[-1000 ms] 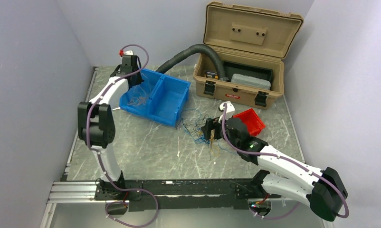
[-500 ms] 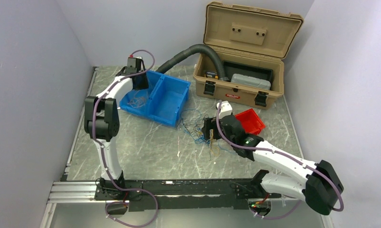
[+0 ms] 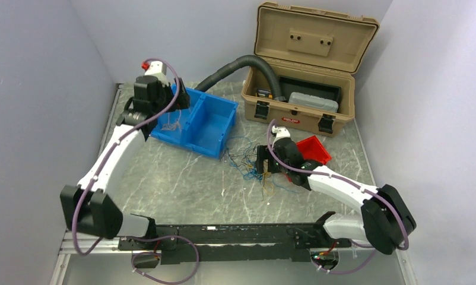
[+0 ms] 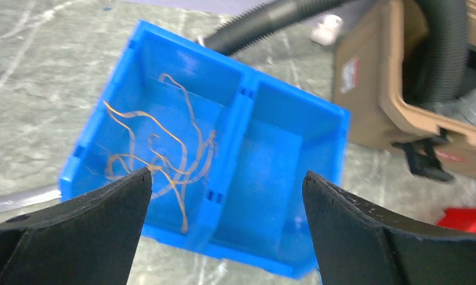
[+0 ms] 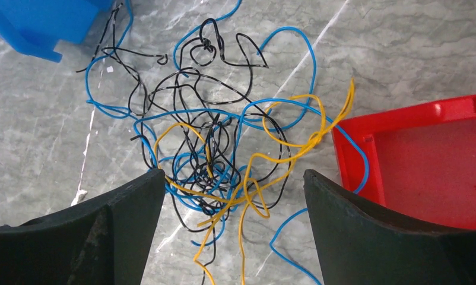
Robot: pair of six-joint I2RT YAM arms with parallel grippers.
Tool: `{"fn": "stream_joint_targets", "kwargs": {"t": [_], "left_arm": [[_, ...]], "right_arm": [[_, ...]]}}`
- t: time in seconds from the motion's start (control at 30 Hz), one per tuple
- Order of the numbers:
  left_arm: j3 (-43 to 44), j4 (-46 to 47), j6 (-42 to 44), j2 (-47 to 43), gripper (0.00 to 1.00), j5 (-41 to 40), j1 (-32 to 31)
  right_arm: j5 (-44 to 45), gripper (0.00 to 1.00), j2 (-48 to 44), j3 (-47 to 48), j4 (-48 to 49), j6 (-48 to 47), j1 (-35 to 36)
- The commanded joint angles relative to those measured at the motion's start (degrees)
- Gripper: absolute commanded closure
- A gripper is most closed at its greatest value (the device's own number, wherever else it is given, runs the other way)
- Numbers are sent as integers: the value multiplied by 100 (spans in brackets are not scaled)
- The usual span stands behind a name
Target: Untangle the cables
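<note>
Bare marble tabletop (image 3: 182, 178) lies open from 6 to 9 o'clock of the cable tangle (image 5: 218, 148); a corner of the blue bin (image 4: 277, 166) sits at 11, and the rim of the red tray (image 5: 425, 160) touches it at 3. Right gripper (image 5: 234, 178) hovers spread above the tangle, empty. Left gripper (image 4: 227, 178), spread and empty, hangs over the bin, whose 9 o'clock compartment holds loose yellow wires (image 4: 164, 160)

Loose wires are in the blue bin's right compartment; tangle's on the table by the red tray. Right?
No: the wires lie in the blue bin's left compartment, as the left wrist view shows. The tangle is on the table by the red tray.
</note>
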Motion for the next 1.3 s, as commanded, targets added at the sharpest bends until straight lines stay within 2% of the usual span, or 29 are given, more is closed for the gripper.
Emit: {"fn": "stream_joint_targets", "kwargs": {"t": [0.0, 0.13, 0.27, 0.4, 0.5, 0.67, 0.83, 0.97, 1.13, 1.27], "left_arm": [[-1011, 475, -351, -879, 1, 106, -608], [-2058, 980, -443, -1772, 1, 106, -1326], [-2802, 1151, -426, -2230, 1, 111, -1797], [-3413, 1362, -365, -2504, 1, 236, -1981], [-3813, 1750, -341, -2655, 1, 532, -2046], [-4365, 2541, -212, -2585, 3, 877, -2143], [-4685, 3082, -200, -2328, 10, 1062, -2348], [-4777, 3025, -580, -2246, 18, 952, -2495], [-4733, 3038, -1028, -1940, 23, 876, -2850], [-4352, 2683, -1201, -1412, 27, 547, -3098]], "right_arm": [[-233, 10, 358, 388, 38, 73, -120], [-442, 10, 701, 464, 121, 140, -215], [-822, 10, 1017, 427, 358, 271, -235], [-1533, 20, 1260, 344, 802, 439, -153], [-1810, 25, 1288, 261, 1149, 686, 210], [-1629, 28, 1043, 450, 1206, 834, 862], [-792, 26, 284, 242, 871, 920, 848], [-247, 28, 8, 207, 466, 920, 755], [-142, 33, -12, 32, 567, 1106, 711], [-332, 33, 161, -43, 765, 1247, 707]]}}
